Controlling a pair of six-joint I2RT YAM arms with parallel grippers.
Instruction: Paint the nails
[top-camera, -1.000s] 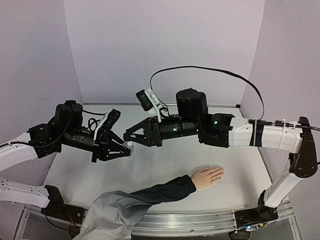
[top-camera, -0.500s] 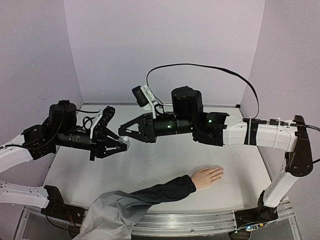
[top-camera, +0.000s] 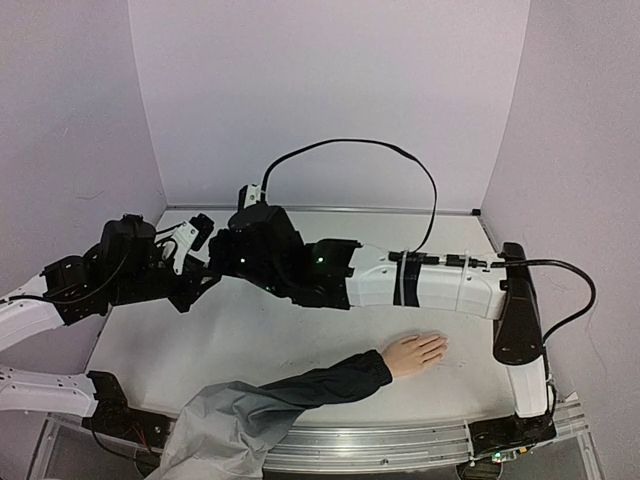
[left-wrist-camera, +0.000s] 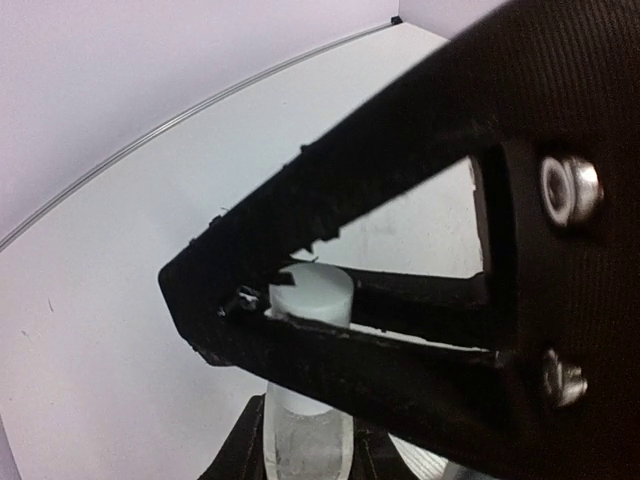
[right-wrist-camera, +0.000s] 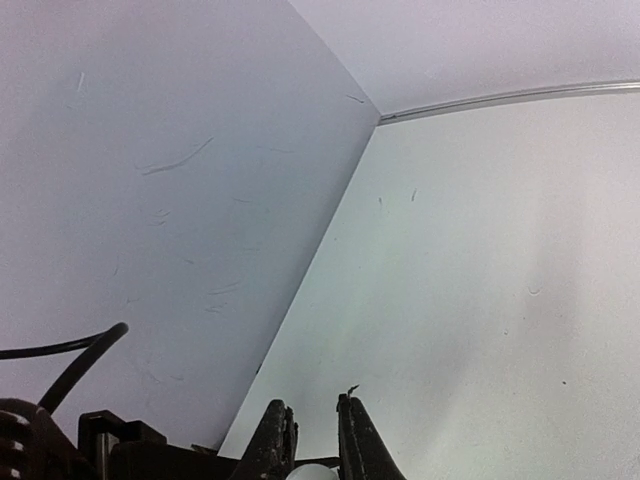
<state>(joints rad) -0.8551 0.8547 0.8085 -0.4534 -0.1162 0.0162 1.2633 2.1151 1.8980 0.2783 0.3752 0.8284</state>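
A pale mannequin hand (top-camera: 413, 352) in a dark navy sleeve (top-camera: 320, 385) lies palm down at the front of the table. Its nails (top-camera: 441, 345) are too small to make out. My left gripper (left-wrist-camera: 305, 445) is shut on a small clear bottle (left-wrist-camera: 300, 460), held upright over the table's left side. My right gripper (right-wrist-camera: 312, 402) is shut on the bottle's white cap (left-wrist-camera: 312, 292), and its black fingers (left-wrist-camera: 400, 190) cross the left wrist view. From above, the two grippers meet near the left gripper (top-camera: 198, 280), and the right wrist (top-camera: 255, 250) hides the bottle.
A grey cloth (top-camera: 220, 430) hangs over the table's front edge below the sleeve. The right arm (top-camera: 430, 285) stretches across the white table (top-camera: 300, 340) above the hand. Lilac walls (top-camera: 330, 100) close off the back and both sides.
The right arm has reached further left and rolled its wrist over, and its gripper has closed on the cap. The left gripper has drawn back to the left with the bottle.
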